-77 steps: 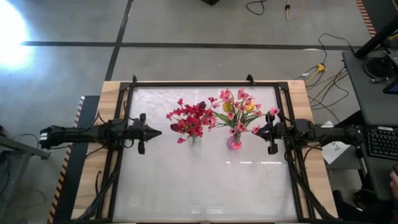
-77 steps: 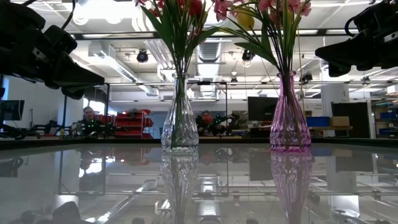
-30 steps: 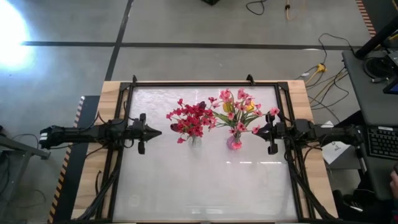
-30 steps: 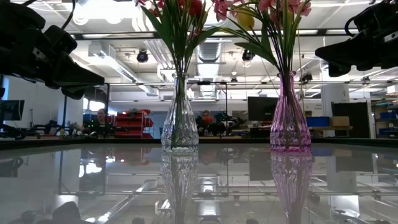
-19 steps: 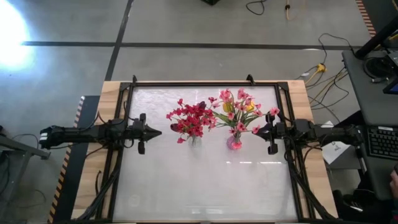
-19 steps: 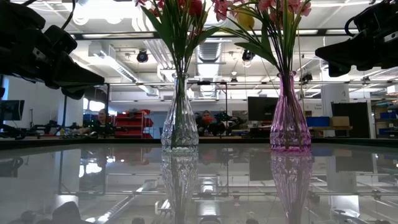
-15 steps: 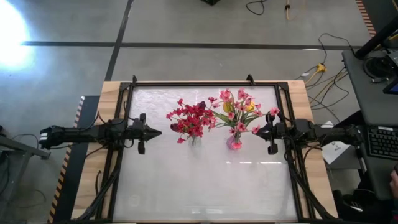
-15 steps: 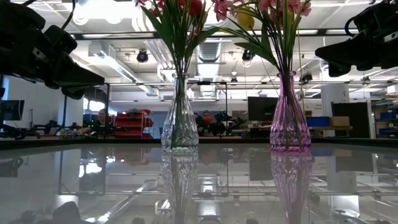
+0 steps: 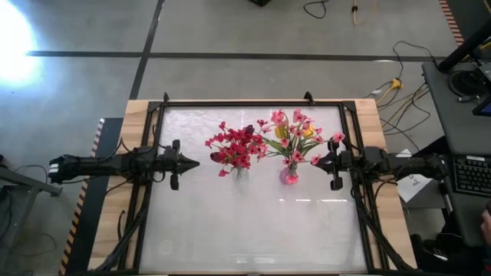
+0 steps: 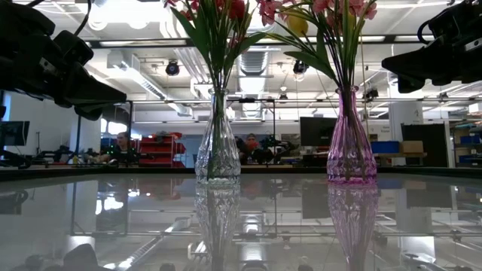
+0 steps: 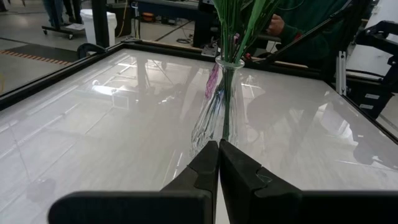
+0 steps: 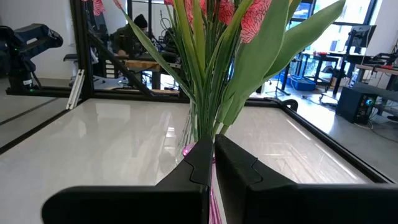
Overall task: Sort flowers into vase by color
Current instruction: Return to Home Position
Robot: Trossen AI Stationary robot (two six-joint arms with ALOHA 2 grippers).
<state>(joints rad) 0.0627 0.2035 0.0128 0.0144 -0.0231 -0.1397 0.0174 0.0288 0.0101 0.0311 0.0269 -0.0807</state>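
Separating left gripper (image 9: 193,162), right gripper (image 9: 317,161): vases (image 9: 239,173) (image 9: 290,177)

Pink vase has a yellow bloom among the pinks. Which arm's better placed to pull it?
Right, likely. The right gripper, shut, sits beside the pink vase; the left gripper is left of the clear vase.

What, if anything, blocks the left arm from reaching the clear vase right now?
Likely nothing, so yes. The left tool points straight at the clear vase with only bare tabletop between them. The tool is shut and would have to open; the red flowers spread above the vase.
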